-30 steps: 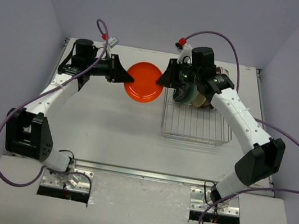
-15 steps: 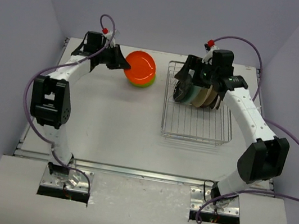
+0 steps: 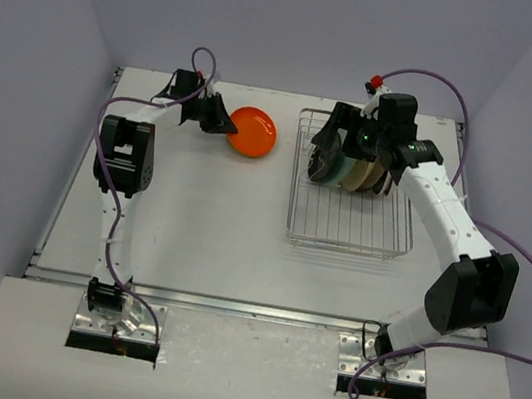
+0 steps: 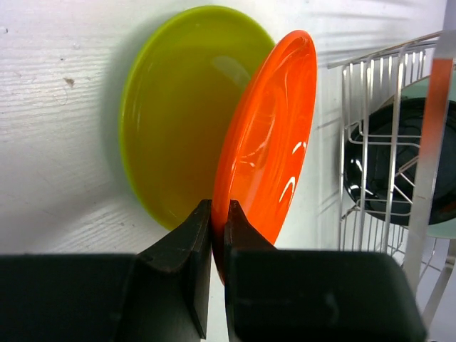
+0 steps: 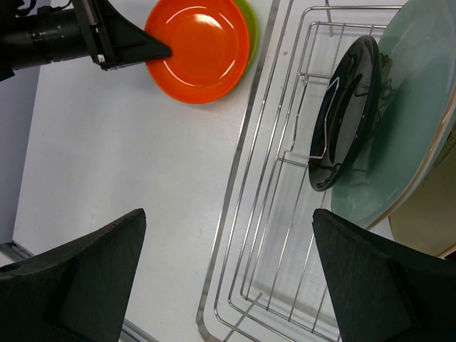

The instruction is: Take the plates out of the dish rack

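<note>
Left gripper (image 4: 217, 206) is clamped on the left rim of the orange plate (image 4: 267, 142), which now leans tilted over the lime green plate (image 4: 178, 114) lying flat on the table (image 3: 191, 228), far side, left of the dish rack (image 3: 343, 222). 1 second ago both grippers held it in midair. Right gripper (image 5: 226, 214) has let go, jaws wide apart over the rack, where the black plate (image 5: 342, 114), pale teal plate (image 5: 406, 128) and cream plate (image 5: 427, 228) stand upright at the far end. Left arm's stretched way out, right arm's bent over the rack.

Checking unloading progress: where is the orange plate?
The orange plate is left of the dish rack in the top view, pinched by the left gripper, tilted over the green plate.
</note>
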### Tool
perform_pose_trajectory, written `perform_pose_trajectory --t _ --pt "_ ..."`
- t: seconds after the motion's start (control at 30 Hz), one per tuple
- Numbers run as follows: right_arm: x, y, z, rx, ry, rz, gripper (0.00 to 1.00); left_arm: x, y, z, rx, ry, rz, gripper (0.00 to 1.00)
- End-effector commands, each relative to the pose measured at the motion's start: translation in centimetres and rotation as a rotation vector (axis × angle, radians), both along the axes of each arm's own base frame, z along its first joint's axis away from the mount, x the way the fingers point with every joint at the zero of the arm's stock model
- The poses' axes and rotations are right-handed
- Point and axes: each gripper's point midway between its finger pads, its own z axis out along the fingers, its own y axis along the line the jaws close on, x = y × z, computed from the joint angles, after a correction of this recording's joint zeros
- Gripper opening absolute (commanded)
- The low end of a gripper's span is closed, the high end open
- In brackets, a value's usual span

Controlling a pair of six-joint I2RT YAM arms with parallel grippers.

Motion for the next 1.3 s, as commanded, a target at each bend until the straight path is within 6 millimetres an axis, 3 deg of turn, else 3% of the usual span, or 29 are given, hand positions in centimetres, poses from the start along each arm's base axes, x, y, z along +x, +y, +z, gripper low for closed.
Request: perform_pose_trajectory --t 0.0,0.23,0.27,0.37,0.5,0.63,0.77,0.97,1.07,1.27 --pt "0.1 0.0 1.2 0.017 -0.045 -0.003 0.99 2.0 0.4 2.5 -0.026 -0.076 0.012 0.03" --pt "0.1 0.2 0.9 0.024 -0.035 0.003 0.99 2.3 1.2 1.3 -0.019 -0.056 0.03 0.26" --pt "0.1 0.2 0.8 0.025 -0.034 0.004 0.99 2.4 1.2 1.3 -0.017 -0.057 0.033 0.34" --pt "0.1 0.2 0.8 0.027 -0.032 0.003 0.99 2.6 1.4 2.0 -0.011 -0.068 0.039 0.5" --pt "0.4 -0.3 0.7 0.002 -0.043 -0.02 0.98 2.8 2.0 4.5 0.03 -0.117 0.054 0.61" --pt "1.3 -1.8 0.1 -0.075 -0.056 -0.081 0.91 2.8 3.9 9.3 0.154 -0.232 0.109 0.64" --pt "2.3 -3.0 -0.4 -0.146 -0.055 -0.138 0.85 1.7 5.6 12.2 0.376 -0.333 0.17 0.68" --pt "2.8 -2.5 -1.6 -0.249 -0.061 -0.131 0.78 -2.1 4.9 14.5 0.571 -0.406 0.176 0.68" --pt "3.2 -2.1 -2.3 -0.341 -0.083 -0.13 0.73 -4.4 4.4 14.4 0.596 -0.414 0.172 0.68" --pt "4.5 -2.3 -3.7 -0.464 -0.087 -0.206 0.54 -8.2 3.6 16.1 0.59 -0.47 0.161 0.68"
